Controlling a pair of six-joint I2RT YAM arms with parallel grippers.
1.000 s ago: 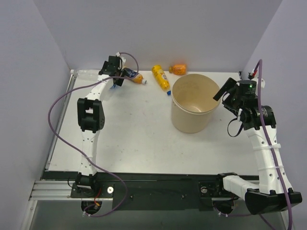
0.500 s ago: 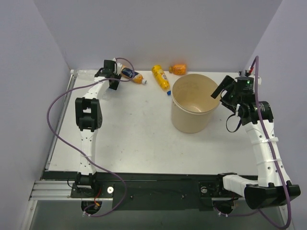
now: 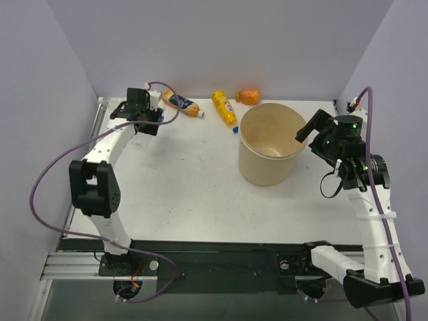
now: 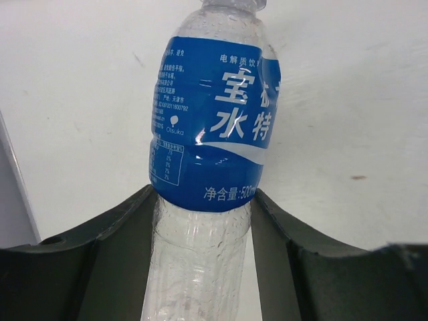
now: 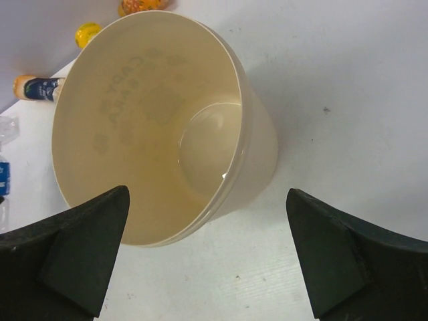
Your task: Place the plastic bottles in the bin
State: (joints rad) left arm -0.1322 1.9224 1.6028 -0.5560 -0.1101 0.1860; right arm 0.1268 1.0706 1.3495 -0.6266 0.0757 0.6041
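In the left wrist view a clear bottle with a blue label [image 4: 214, 127] lies between my left gripper's [image 4: 202, 200] dark fingers [image 4: 114, 247], which press on both its sides. That gripper [image 3: 148, 119] is at the table's far left corner. An orange-yellow bottle with a dark label [image 3: 182, 103], a yellow one with a blue cap [image 3: 224, 108] and a squat orange one [image 3: 248, 96] lie along the back wall. The tan bin [image 3: 271, 144] stands right of centre, with nothing inside it [image 5: 200, 140]. My right gripper [image 3: 309, 127] hovers open beside its right rim [image 5: 207, 194].
Grey-purple walls close in the table on three sides. A metal rail [image 3: 99, 120] runs along the left edge, close to the left gripper. A purple cable [image 3: 50, 174] loops out from the left arm. White table [image 3: 187, 180] lies between the bin and the left arm.
My left arm swung left from beside the dark-label bottle to the clear bottle, and its jaws closed in on it. The right arm shifted only slightly and stayed open.
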